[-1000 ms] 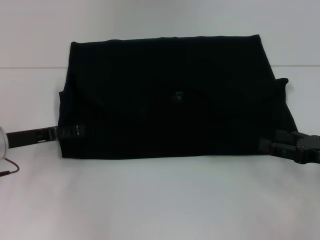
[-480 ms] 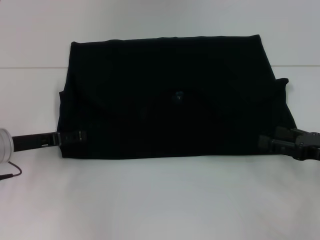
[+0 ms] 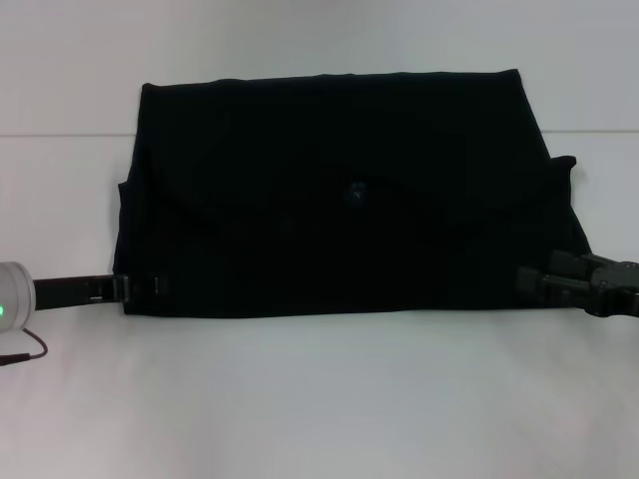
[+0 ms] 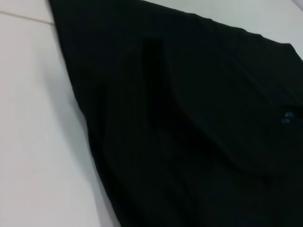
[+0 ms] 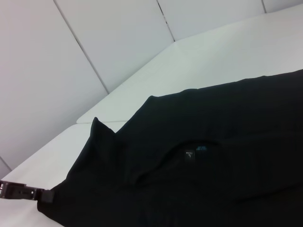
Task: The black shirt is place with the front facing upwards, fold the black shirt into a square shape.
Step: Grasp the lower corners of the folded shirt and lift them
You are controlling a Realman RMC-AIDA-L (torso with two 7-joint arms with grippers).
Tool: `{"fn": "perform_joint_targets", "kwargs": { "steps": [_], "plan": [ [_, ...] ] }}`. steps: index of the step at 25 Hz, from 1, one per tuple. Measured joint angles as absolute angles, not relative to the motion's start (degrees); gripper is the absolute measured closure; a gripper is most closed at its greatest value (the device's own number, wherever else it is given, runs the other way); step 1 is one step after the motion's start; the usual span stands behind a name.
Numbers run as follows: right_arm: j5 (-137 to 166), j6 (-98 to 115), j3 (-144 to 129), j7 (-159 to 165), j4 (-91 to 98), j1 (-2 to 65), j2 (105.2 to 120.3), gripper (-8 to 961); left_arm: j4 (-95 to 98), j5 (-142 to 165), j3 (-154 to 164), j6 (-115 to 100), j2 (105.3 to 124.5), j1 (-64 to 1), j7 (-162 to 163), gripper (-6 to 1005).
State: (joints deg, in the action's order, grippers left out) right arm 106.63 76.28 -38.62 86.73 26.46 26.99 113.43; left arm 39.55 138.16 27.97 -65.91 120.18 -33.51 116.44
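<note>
The black shirt (image 3: 339, 200) lies flat on the white table (image 3: 329, 399), folded into a wide rectangle. Its small neck label (image 3: 354, 190) shows near the middle, and some lettering is visible. My left gripper (image 3: 145, 287) reaches in low from the left, its tip over the shirt's near left corner. My right gripper (image 3: 529, 279) hovers over the shirt's near right corner. The right wrist view shows the shirt (image 5: 203, 165), its label (image 5: 189, 155) and the left gripper (image 5: 45, 195) at the far corner. The left wrist view is filled by the shirt (image 4: 189, 118).
A seam line (image 3: 60, 134) crosses the white table behind the shirt. White wall panels (image 5: 71, 71) stand beyond the table in the right wrist view. A thin cable (image 3: 25, 351) trails from the left arm near the table's left edge.
My left gripper has lowered slightly at the shirt's near left corner. The right gripper has shifted slightly away from the near edge. The shirt has not moved.
</note>
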Motion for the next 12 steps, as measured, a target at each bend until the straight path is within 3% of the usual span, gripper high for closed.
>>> {"fn": "perform_joint_targets", "kwargs": {
  "steps": [5,8,12],
  "plan": [
    [106.55,76.28,-38.40,86.83,26.53,27.03,113.38,28,39.65,138.72,29.32,-64.65,120.27,-33.52,116.36,521],
    [106.54,76.29,-38.10,86.88,26.54,26.99,113.36,28,39.72,139.38,29.49,-64.61,120.27,-33.63,116.51,760],
    [106.51,76.45,-37.78,87.78,26.59,26.92,112.98,29,39.88,139.40,29.52,-65.11,120.26,-33.65,116.50,916]
  ]
}}
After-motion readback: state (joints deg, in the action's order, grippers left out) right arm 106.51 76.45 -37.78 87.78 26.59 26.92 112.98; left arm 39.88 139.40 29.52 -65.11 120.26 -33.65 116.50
